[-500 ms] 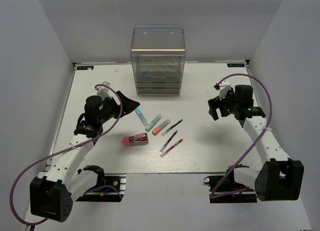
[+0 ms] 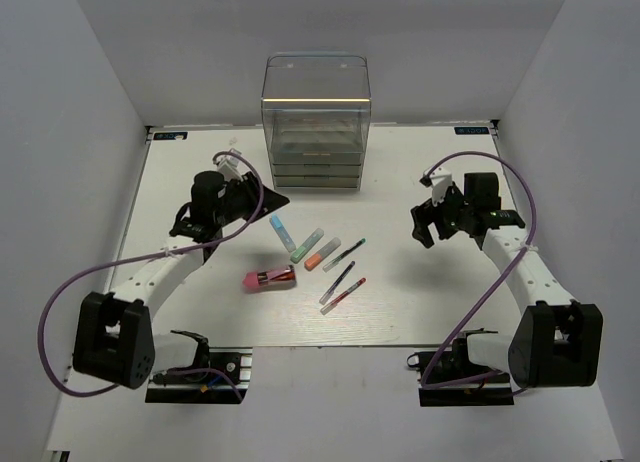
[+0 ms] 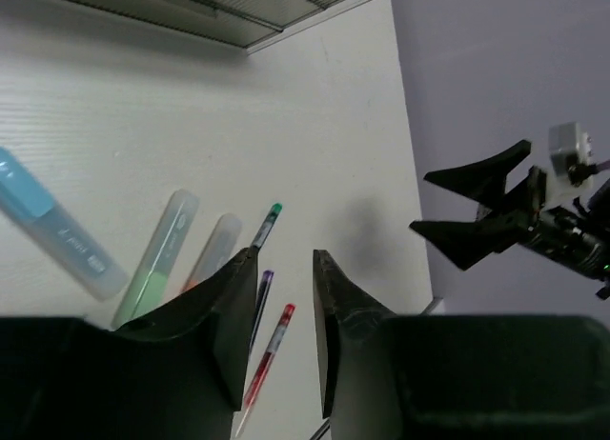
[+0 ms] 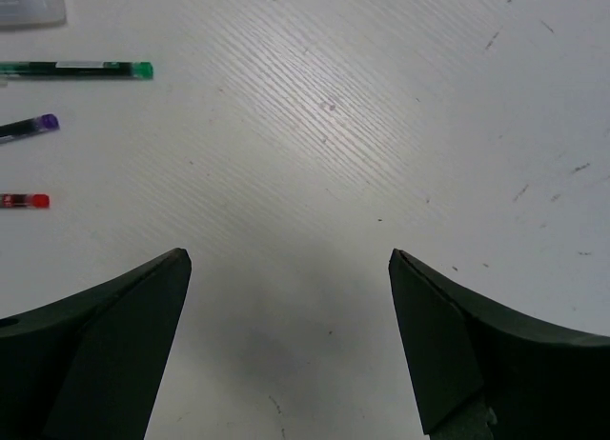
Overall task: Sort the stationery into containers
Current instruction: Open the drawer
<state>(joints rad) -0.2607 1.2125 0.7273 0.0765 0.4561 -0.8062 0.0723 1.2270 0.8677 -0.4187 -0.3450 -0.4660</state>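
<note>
**Left arm repositions; nothing sorted**

Top view: left gripper point(image 2: 272, 199) has moved up-frame toward the clear plastic drawer cabinet point(image 2: 316, 122); coloured stationery sticks point(image 2: 307, 244) lie loose, centre bench point(image 2: 420, 302). Left wrist: jaws barely parted, empty. Right wrist: right gripper point(image 4: 289, 257), jaws wide, empty.

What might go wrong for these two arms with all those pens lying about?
The thin green-tipped pen, dark pen and red pen lie close together, so the left gripper, aimed their way, may nudge or catch a neighbour when closing on one. The clear plastic drawer cabinet looks fully shut; tugging a drawer open might drag the whole cabinet.
</note>
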